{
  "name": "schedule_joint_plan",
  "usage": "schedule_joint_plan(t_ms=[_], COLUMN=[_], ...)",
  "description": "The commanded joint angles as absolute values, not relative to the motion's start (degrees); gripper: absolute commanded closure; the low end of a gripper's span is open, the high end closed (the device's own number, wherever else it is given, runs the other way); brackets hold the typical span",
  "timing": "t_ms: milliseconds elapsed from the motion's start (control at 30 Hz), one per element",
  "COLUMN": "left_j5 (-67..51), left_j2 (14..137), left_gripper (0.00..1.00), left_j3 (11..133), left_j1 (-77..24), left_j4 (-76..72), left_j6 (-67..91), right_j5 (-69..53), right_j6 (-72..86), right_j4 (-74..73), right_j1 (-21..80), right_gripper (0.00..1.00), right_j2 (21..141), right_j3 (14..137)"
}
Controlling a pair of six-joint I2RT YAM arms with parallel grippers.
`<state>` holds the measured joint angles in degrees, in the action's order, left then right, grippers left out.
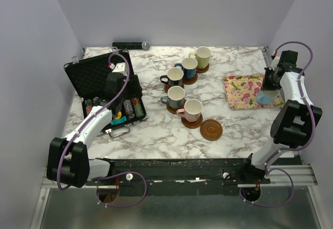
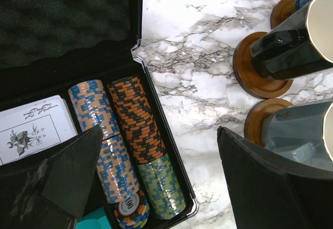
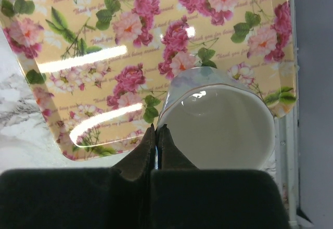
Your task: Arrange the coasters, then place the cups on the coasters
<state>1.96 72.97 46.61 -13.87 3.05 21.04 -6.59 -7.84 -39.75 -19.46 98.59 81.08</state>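
The light blue cup [image 3: 218, 130] stands on the floral tray [image 3: 104, 41] at the right of the bench [image 1: 156, 130], near the tray's corner. The right hand [image 3: 156, 132] is pressed together just beside its rim, while five other cups [image 1: 176, 97] sit on coasters [image 1: 193, 124] mid-bench with one bare coaster [image 1: 211, 129] near them at the front. The left hand [image 2: 158, 130] is spread wide above the open case [image 1: 93, 75] of chips [image 2: 138, 119] and cards [image 2: 31, 130]. The light blue cup's handle is hidden in the wrist view, so whether the right fingers pinch it cannot be told, and the arm [image 1: 291, 91] covers part of that cup in the top view.
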Motion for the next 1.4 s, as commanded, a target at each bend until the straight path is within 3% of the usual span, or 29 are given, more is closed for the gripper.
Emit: schedule_joint_plan(t_ms=[0, 100, 267, 433, 733, 933, 1367], left_j5=[1.23, 1.23, 1.41, 1.32, 0.88, 0.62, 0.09], left_j2=[72.69, 72.51, 72.16, 72.07, 71.98, 71.28, 68.03], left_gripper=[0.01, 0.01, 0.01, 0.01, 0.01, 0.01, 0.01], left_j3=[47.29, 46.94, 46.32, 46.14, 46.76, 47.28, 47.64], left_j1=[-13.53, -13.45, -13.54, -13.54, -13.54, -13.54, -13.54], left_j4=[2.2, 2.2, 1.93, 1.58, 2.11, 3.34, 6.24], left_j6=[21.53, 21.53, 21.97, 22.15, 21.8, 20.83, 15.73], right_j5=[-3.35, -2.81, -3.16, -2.11, -2.11, -3.08, -1.85], right_j6=[3.86, 3.17, -4.99, -11.41, -14.94, -13.81, 2.2], right_j4=[-39.56, -39.11, -37.71, -36.83, -34.37, -35.24, -51.4], right_j1=[-19.16, -19.07, -18.99, -18.2, -17.67, -17.14, -11.88], right_gripper=[0.99, 0.91, 0.56, 0.51, 0.69, 0.99, 0.99], right_j2=[98.35, 97.47, 95.8, 94.4, 95.01, 96.06, 85.7], right_j3=[79.98, 79.37, 77.09, 74.45, 73.82, 76.72, 82.62])
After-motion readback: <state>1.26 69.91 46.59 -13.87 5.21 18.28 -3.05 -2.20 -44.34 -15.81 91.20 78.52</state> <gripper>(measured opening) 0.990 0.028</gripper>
